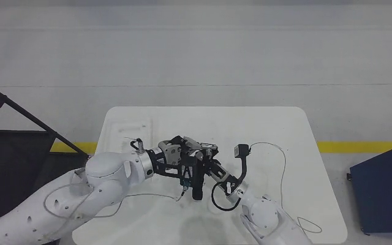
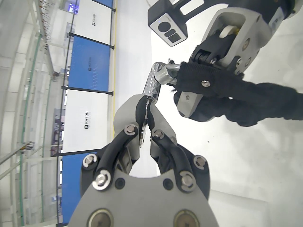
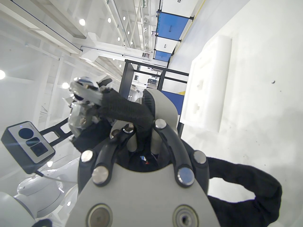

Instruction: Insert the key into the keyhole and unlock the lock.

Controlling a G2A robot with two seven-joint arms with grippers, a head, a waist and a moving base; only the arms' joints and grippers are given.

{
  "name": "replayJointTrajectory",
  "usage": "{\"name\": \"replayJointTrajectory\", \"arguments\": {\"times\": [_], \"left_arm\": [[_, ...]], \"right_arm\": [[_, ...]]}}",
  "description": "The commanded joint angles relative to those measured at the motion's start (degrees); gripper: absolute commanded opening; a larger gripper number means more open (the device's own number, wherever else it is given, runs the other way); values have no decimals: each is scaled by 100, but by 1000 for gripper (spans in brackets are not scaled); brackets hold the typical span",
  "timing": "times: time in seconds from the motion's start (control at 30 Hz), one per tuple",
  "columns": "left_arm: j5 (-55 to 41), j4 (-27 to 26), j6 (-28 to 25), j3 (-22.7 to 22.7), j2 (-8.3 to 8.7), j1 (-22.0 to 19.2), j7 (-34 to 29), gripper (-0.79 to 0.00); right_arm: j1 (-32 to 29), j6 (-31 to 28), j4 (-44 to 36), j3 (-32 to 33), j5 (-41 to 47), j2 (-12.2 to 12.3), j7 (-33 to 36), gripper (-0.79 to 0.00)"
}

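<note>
Left gripper, nearest the viewer, has its jaws pinched shut on the flat bow of the key. The blade runs out between the pads toward the lock, a chrome piece held in the air. The key is in the lock's near end; the fingertips hide how far the blade has entered.

Right gripper is clamped on the lock's black cloth sleeve and holds it from the right.

Both grippers meet above the middle of the white table, the left arm coming from the left and the right arm from the near right. A white foam tray lies at the table's far left corner, well apart. A thin cable loops over the right side.

Step in hand, by my reading: insertion, with the key already in the keyhole. The next move likely calls for letting go of the key while the right gripper holds on, then a twist of the left wrist. Any tilt between blade and barrel risks jamming.
</note>
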Motion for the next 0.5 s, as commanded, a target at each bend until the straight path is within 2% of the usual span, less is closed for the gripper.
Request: {"name": "replayJointTrajectory", "arguments": {"times": [0.0,0.27,0.47], "left_arm": [[344,-7,295,-56,28,188,169,-785],[2070,164,1753,-211,71,833,654,-785],[3127,335,2399,-165,-3,1139,796,-785]], "right_arm": [[0,0,0,0,0,0,0,-785],[0,0,0,0,0,0,0,-785],[0,0,0,0,0,0,0,-785]]}}
